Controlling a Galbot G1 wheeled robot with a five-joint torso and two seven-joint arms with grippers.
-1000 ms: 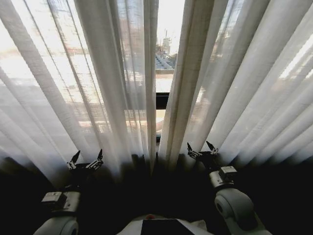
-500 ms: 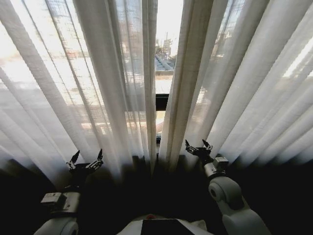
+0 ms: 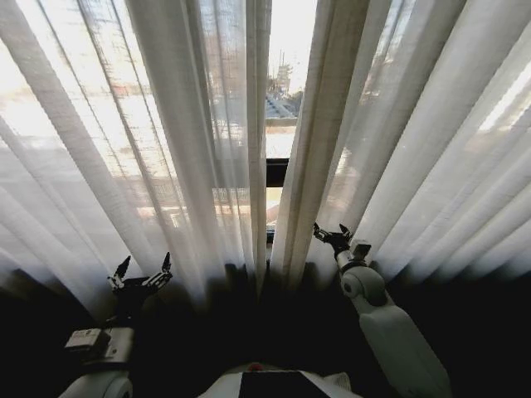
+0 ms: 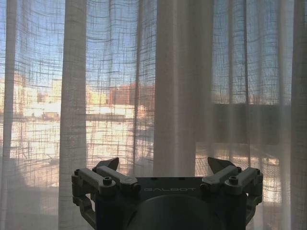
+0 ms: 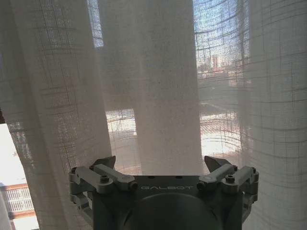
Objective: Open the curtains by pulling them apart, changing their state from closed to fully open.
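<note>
The curtains point(image 3: 315, 124) are showing only a narrow gap, so nearly all the pulling is remaining. The right gripper point(image 3: 331, 234), jaws wide and empty, is facing a pleat just ahead; the left gripper point(image 3: 138, 272) is hovering likewise open.

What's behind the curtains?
Behind the curtains is a window: a black frame bar and sunlit buildings show in the narrow gap between the panels. Through the sheer fabric, only blurry building shapes appear; the rest is veiled.
</note>
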